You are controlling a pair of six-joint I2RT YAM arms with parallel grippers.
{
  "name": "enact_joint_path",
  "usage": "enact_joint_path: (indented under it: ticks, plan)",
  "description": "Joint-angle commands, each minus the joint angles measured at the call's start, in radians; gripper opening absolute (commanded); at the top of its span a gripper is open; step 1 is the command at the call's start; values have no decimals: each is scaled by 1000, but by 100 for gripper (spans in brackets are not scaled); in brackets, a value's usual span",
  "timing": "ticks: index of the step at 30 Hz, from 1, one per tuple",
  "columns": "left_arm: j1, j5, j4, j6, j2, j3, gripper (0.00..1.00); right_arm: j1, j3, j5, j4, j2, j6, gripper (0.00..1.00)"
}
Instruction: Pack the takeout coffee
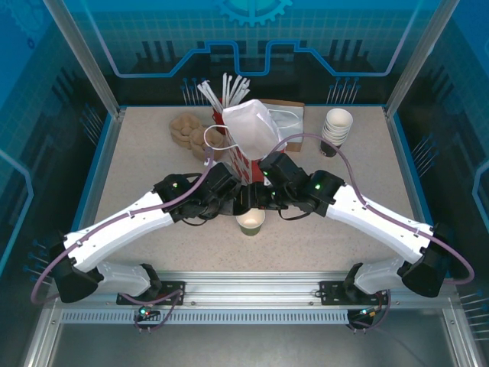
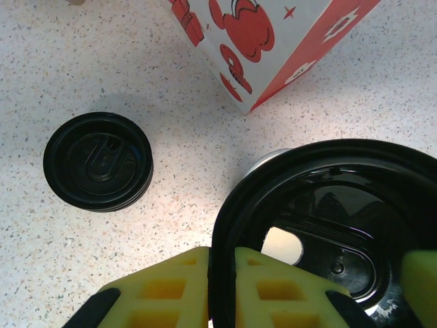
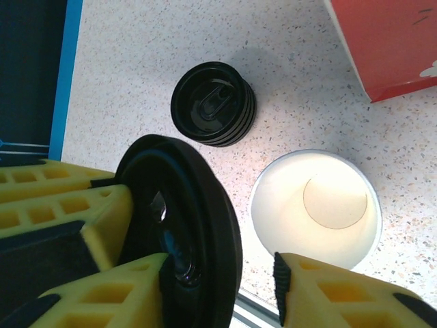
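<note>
Bright, even overhead light, soft shadows on the table, wrist-view foregrounds slightly blurred

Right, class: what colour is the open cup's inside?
Creamy white inside the cup; the right wrist view shows it best.

The top camera sits high behind the arm bases and looks forward and down over the whole table. Both wrist cameras look steeply down from close above the table's middle. They share the lid, the lid stack and a box corner. The top and right wrist views share the cup.
</note>
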Motion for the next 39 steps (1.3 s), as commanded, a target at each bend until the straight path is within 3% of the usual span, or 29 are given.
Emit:
enact_joint_path:
  ticks: [1, 10, 15, 20, 23, 32, 39]
  plan:
    - [-10, -17, 7, -19, 7, 38, 15, -15, -13, 5, 11, 8, 4, 42]
    - [-13, -6, 30, -4, 3, 31, 17, -34, -34, -22, 24, 7, 2, 12]
    - [-15, 21, 139, 111, -61, -11, 41, -81, -56, -44, -17, -32, -3, 1]
    - [-17, 56, 311, 344, -154, -76, 63, -176, -63, -113, -126, -77, -22, 0]
    - [-30, 93, 403, 513, -178, -103, 68, -257, -51, -196, -221, -87, -70, 0]
    - [-55, 322, 738, 985, -190, -255, 69, -471, -15, -395, -496, -80, -274, 0]
    - [-63, 402, 876, 1168, -124, -318, 71, -605, -44, -511, -576, -64, -405, 0]
